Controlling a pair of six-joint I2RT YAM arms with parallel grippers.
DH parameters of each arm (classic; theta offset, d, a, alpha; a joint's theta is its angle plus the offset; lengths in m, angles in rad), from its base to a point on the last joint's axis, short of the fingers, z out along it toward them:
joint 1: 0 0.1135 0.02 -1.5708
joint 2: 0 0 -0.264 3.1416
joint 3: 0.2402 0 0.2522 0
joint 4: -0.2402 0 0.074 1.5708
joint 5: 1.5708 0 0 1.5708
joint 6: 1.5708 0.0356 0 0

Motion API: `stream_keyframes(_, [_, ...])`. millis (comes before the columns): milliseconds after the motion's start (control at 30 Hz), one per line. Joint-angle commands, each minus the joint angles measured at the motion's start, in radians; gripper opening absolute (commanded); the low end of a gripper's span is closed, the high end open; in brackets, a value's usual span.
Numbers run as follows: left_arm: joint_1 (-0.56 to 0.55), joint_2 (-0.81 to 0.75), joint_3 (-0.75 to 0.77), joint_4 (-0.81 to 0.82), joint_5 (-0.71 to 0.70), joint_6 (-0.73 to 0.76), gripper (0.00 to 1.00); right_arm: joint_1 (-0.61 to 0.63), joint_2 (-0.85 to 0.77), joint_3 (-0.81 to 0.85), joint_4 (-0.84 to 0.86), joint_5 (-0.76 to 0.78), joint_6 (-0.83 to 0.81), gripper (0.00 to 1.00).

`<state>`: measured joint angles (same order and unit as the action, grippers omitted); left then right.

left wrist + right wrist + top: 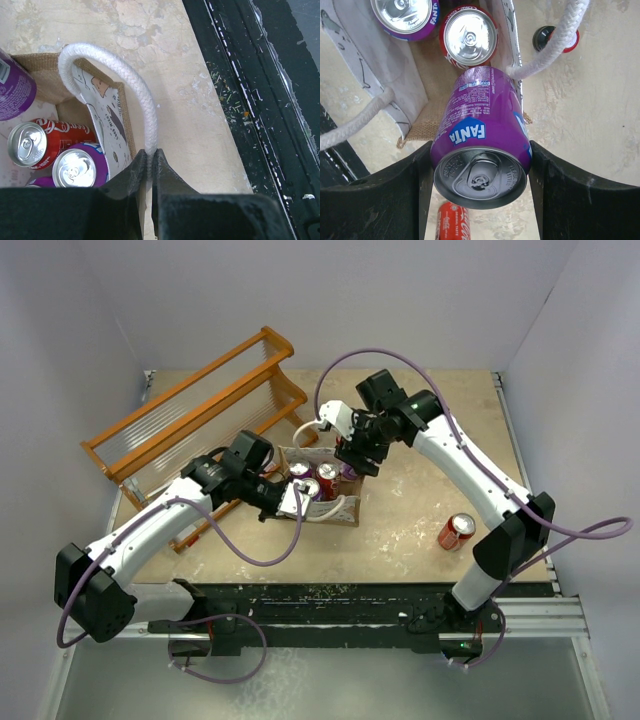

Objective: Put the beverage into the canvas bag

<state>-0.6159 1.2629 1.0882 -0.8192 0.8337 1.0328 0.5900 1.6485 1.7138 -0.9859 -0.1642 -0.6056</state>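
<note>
We are mid-placement: our right fingers [555,185] clamp a purple Fanta can [482,125], tilted, at the open mouth of the canvas bag [340,510], which stands mid-bench [420,490] with other cans [470,35] upright inside. Our left fingers [137,172] pinch narrow on a white rope handle [145,105]. Next, we judge, the can needs steering into the free corner, lowering and releasing; a red can [457,532] lies apart on the right
</note>
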Motion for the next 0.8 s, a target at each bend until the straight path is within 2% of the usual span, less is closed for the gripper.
stream_keyframes(0, [-0.004, -0.016, -0.009, 0.008, 0.042, 0.019, 0.0, -0.004, 0.01, 0.1, -0.083, 0.031, -0.087, 0.0])
stream_keyframes(367, [-0.004, -0.02, -0.009, 0.015, 0.046, 0.01, 0.0, -0.002, 0.172, 0.282, -0.223, 0.063, -0.158, 0.0])
stream_keyframes(767, [-0.004, -0.026, -0.02, 0.026, 0.051, 0.006, 0.0, -0.001, 0.197, 0.329, -0.287, 0.172, -0.156, 0.0])
